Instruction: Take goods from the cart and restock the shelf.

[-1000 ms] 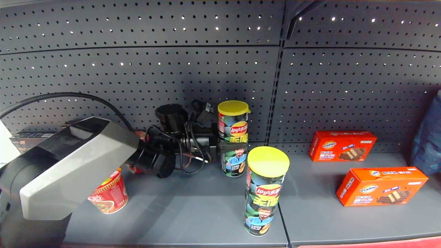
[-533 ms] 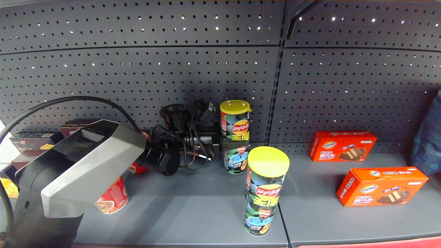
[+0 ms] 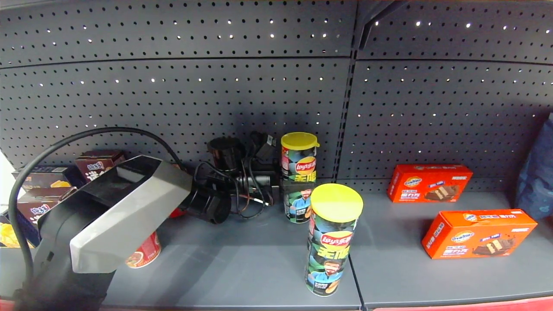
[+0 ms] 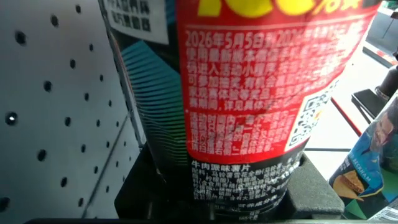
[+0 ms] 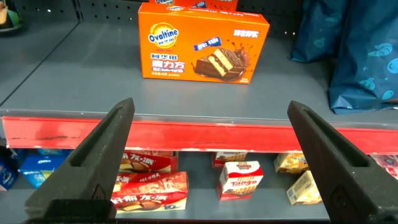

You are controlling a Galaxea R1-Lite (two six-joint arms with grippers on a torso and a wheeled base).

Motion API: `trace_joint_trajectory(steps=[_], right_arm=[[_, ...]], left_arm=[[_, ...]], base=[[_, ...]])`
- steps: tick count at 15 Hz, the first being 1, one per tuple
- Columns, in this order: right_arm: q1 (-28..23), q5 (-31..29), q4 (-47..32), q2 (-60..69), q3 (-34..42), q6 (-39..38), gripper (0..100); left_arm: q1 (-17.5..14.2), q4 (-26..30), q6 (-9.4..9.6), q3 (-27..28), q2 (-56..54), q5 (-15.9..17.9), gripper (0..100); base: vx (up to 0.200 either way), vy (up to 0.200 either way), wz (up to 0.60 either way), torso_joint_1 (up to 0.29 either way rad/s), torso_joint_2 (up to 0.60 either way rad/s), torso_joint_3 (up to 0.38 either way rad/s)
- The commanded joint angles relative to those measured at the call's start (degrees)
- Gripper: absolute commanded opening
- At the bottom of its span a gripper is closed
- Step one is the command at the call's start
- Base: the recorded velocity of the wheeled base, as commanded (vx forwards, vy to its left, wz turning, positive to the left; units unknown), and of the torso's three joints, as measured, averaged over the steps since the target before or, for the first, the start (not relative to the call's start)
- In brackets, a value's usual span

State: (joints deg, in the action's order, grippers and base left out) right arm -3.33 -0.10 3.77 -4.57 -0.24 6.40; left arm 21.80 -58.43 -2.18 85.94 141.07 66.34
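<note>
1. Centre of the head view, far back by the pegboard (image 3: 173, 86): held chip can (image 3: 298, 166), upright, yellow lid on top.
2. Clenched around that can's middle: left gripper (image 3: 295, 185), with dark fingers (image 4: 140, 190) pressed to both sides of the printed label.
3. Cannot tell whether the can's base touches the shelf (image 3: 242, 263).
4. Lower centre, near the front edge: second chip can (image 3: 332, 242), standing free and apart from the held one.
5. Right part of the frame: rear orange box (image 3: 427, 182) and front orange box (image 3: 477, 233), standing on their long narrow sides, apart from each other.
6. Lower left, partly behind the arm: red cup noodle (image 3: 144, 255).
7. Released, fingers spread wide: right gripper (image 5: 211, 162), holding nothing, facing the red shelf edge strip (image 5: 199, 134).
</note>
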Motion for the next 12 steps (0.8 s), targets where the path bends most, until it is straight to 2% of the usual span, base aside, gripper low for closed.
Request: trace_joint_trajectory(steps=[1, 4, 5, 9, 10, 12], right_arm=[[-0.01, 0.01, 0.01, -0.09, -0.02, 0.02, 100], [-0.01, 0.01, 0.01, -0.09, -0.02, 0.02, 100], [-0.01, 0.01, 0.01, -0.09, -0.02, 0.1, 100], [-0.01, 0.1, 0.01, -0.09, -0.02, 0.02, 100], [-0.01, 0.19, 0.01, -0.09, -0.02, 0.02, 100], [-0.01, 1.24, -0.08, -0.09, -0.02, 0.02, 100]], left_arm=[[0.26, -0.11, -0.02, 0.1, 0.61, -0.07, 0], [0.44, -0.11, -0.02, 0.01, 1.05, -0.07, 0], [0.53, -0.11, -0.02, -0.16, 1.05, -0.16, 100], [0.44, -0.9, 0.25, -0.87, 0.35, -0.07, 100], [0.09, -1.42, 0.42, -2.18, -0.62, -0.07, 100], [-0.7, -4.06, 0.6, -8.6, -4.31, -0.16, 100]], base=[[0.0, 0.0, 0.0, 0.0, 0.0, 0.0], [0.0, 0.0, 0.0, 0.0, 0.0, 0.0], [0.0, 0.0, 0.0, 0.0, 0.0, 0.0], [0.0, 0.0, 0.0, 0.0, 0.0, 0.0], [0.0, 0.0, 0.0, 0.0, 0.0, 0.0], [0.0, 0.0, 0.0, 0.0, 0.0, 0.0]])
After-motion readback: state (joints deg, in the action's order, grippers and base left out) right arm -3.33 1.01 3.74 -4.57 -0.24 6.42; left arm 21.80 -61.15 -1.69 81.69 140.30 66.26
